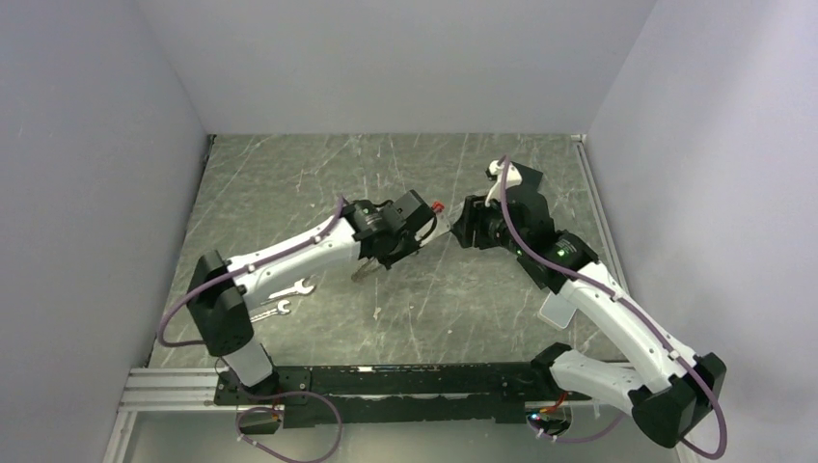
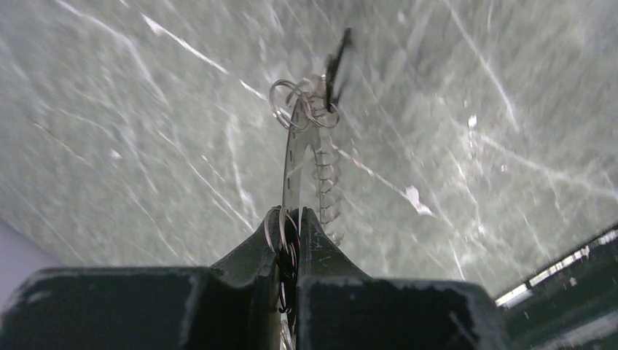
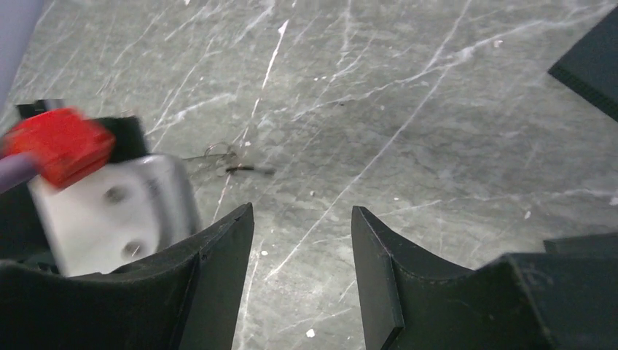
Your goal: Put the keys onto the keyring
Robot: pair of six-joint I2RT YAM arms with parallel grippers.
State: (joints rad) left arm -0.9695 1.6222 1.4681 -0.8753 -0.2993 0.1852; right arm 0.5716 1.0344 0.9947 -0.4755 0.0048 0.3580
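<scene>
My left gripper point(image 2: 295, 215) is shut on the keyring point(image 2: 294, 157), a flat silver ring with a toothed edge, seen edge-on and held above the table. Small wire split rings point(image 2: 291, 102) hang at its far end, and more sit at my fingertips. In the top view the keyring point(image 1: 442, 234) pokes out of the left gripper point(image 1: 429, 230) towards the front left. My right gripper point(image 3: 302, 219) is open and empty, well away from the keyring's tip; the wire rings point(image 3: 218, 154) show beyond it. Two small silver wrenches point(image 1: 292, 287) point(image 1: 271, 310) lie on the table by the left arm.
The table point(image 1: 318, 174) is dark green marble with white veins, walled on three sides. A small pale scrap point(image 1: 376, 312) lies near the middle front. The left gripper's white body with a red part point(image 3: 62, 142) fills the left of the right wrist view.
</scene>
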